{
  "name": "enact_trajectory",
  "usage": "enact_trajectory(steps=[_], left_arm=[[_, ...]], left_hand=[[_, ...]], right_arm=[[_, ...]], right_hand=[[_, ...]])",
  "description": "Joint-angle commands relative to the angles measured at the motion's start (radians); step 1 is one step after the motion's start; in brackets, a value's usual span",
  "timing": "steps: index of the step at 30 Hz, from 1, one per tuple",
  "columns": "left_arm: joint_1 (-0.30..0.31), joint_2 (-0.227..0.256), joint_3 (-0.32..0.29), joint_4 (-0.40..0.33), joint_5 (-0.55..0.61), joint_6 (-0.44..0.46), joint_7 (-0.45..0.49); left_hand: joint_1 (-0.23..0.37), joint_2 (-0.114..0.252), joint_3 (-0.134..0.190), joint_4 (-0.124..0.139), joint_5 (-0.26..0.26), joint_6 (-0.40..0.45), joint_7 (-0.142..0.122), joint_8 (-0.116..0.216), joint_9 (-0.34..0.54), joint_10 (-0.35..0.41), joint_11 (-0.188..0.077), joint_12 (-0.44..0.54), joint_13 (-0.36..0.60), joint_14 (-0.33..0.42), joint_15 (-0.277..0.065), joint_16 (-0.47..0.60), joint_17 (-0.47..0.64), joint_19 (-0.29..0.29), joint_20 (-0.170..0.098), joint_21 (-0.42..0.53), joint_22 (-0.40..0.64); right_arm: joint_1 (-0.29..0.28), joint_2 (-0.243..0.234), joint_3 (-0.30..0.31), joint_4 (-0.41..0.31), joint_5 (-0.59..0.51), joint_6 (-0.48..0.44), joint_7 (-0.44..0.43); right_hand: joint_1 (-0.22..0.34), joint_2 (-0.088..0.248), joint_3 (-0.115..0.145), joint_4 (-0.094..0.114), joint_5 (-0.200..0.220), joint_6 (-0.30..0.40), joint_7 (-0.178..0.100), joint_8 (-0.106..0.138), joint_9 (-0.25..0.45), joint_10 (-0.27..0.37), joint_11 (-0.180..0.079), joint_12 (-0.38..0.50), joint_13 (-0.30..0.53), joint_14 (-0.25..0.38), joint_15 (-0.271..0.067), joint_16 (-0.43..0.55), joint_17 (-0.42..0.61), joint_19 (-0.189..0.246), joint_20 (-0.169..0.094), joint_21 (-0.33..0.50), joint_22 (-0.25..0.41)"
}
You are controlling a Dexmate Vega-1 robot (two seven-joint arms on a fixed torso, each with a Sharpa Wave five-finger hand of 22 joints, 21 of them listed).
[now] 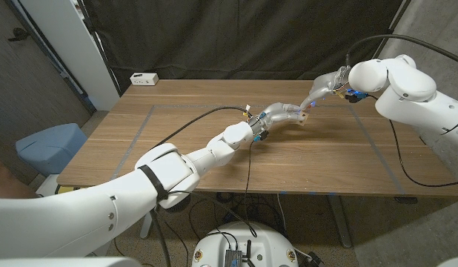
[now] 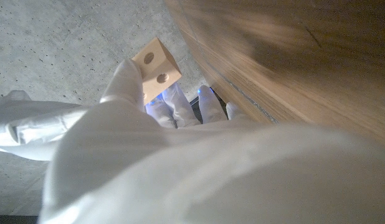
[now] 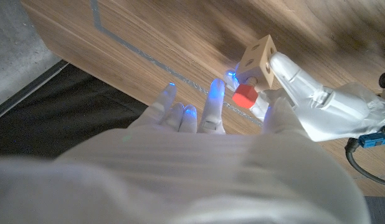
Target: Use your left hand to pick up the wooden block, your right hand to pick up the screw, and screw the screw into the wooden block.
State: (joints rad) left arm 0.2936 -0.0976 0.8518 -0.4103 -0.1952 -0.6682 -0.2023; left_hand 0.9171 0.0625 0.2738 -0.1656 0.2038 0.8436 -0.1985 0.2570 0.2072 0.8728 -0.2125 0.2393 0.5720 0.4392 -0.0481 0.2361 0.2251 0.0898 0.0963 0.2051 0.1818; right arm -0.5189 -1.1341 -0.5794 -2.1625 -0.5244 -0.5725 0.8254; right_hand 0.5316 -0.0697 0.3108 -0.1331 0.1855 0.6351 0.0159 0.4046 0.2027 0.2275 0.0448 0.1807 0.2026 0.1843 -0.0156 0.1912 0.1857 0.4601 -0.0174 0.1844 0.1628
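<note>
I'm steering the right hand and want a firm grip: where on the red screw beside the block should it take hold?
Probably pinch the red screw by its blocky head, which stands proud of the wooden block. Bring the right hand in from the open side, opposite the left hand, whose fingers cover the block's other side.

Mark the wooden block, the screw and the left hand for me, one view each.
wooden block [image 2: 156, 67], left wrist view, on the face with two holes.
screw [image 3: 245, 95], right wrist view, on its red head against the block.
left hand [image 1: 282, 115], head view, on the back of the hand holding the block.
</note>
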Motion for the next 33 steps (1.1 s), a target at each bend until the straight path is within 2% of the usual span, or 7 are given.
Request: enact_trajectory(steps=[1,5,9,14,24,33], left_arm=[[-0.006,-0.005,0.005,0.009,-0.002,0.003,-0.002],[-0.006,-0.005,0.007,0.008,-0.001,0.000,-0.002],[-0.005,-0.004,0.008,0.005,0.001,-0.003,0.000],[-0.004,-0.002,0.009,0.000,0.003,-0.007,0.000],[-0.002,-0.003,0.009,-0.003,0.004,-0.005,-0.001],[-0.006,-0.007,0.010,0.003,0.004,-0.001,-0.001]], left_hand=[[-0.002,0.024,0.021,0.017,0.004,0.048,0.015,0.008,0.003,0.011,-0.004,0.003,0.004,0.006,-0.088,-0.006,0.002,0.006,0.004,0.002,0.002],[-0.001,0.024,0.021,0.016,0.004,0.048,0.015,0.007,0.003,0.010,-0.004,0.003,0.004,0.006,-0.086,-0.006,0.003,0.006,0.004,0.002,0.002],[-0.002,0.025,0.021,0.017,0.004,0.047,0.015,0.007,0.003,0.010,-0.004,0.003,0.004,0.006,-0.087,-0.006,0.003,0.006,0.004,0.002,0.002],[-0.001,0.024,0.021,0.016,0.004,0.047,0.015,0.007,0.003,0.009,-0.004,0.003,0.004,0.006,-0.088,-0.005,0.003,0.006,0.004,0.002,0.002],[0.000,0.024,0.021,0.016,0.004,0.048,0.016,0.007,0.003,0.010,-0.004,0.003,0.004,0.006,-0.088,-0.005,0.003,0.007,0.003,0.002,0.002],[-0.002,0.024,0.021,0.017,0.004,0.049,0.014,0.007,0.003,0.010,-0.004,0.003,0.004,0.006,-0.089,-0.005,0.004,0.006,0.003,0.002,0.002]], right_arm=[[0.006,-0.022,0.014,-0.007,0.048,0.028,0.009],[0.010,-0.025,0.013,-0.010,0.051,0.032,0.014],[0.010,-0.029,0.015,-0.010,0.055,0.041,0.010],[0.014,-0.031,0.012,-0.012,0.043,0.050,0.009],[0.013,-0.026,0.016,-0.005,0.040,0.060,0.001],[0.008,-0.024,0.019,-0.001,0.031,0.062,-0.012]], right_hand=[[0.045,0.005,0.014,-0.023,0.002,-0.041,-0.005,-0.020,0.006,-0.034,-0.001,-0.001,0.006,-0.018,0.001,-0.005,0.002,-0.015,0.004,-0.005,0.003],[0.086,0.001,0.030,-0.038,0.001,-0.082,-0.015,-0.039,0.008,-0.065,-0.008,-0.001,0.007,-0.035,0.004,-0.006,0.002,-0.022,0.014,-0.004,0.003],[0.107,0.001,0.038,-0.043,0.001,-0.088,-0.025,-0.042,0.009,-0.076,-0.015,0.000,0.007,-0.040,0.005,-0.006,0.002,-0.027,0.018,-0.005,0.003],[0.160,-0.003,0.058,-0.051,0.002,-0.097,-0.060,-0.047,0.010,-0.094,-0.025,0.004,0.008,-0.050,0.004,-0.004,0.002,-0.031,0.021,-0.003,0.003],[0.225,-0.009,0.085,-0.050,0.001,-0.028,-0.076,-0.021,0.013,-0.084,-0.035,0.015,0.008,-0.047,-0.010,0.002,0.003,-0.026,0.020,0.000,0.003],[0.254,-0.007,0.101,-0.047,0.000,0.012,-0.080,-0.004,0.015,-0.072,-0.038,0.020,0.008,-0.035,-0.018,0.008,0.004,-0.020,0.013,0.002,0.003]])
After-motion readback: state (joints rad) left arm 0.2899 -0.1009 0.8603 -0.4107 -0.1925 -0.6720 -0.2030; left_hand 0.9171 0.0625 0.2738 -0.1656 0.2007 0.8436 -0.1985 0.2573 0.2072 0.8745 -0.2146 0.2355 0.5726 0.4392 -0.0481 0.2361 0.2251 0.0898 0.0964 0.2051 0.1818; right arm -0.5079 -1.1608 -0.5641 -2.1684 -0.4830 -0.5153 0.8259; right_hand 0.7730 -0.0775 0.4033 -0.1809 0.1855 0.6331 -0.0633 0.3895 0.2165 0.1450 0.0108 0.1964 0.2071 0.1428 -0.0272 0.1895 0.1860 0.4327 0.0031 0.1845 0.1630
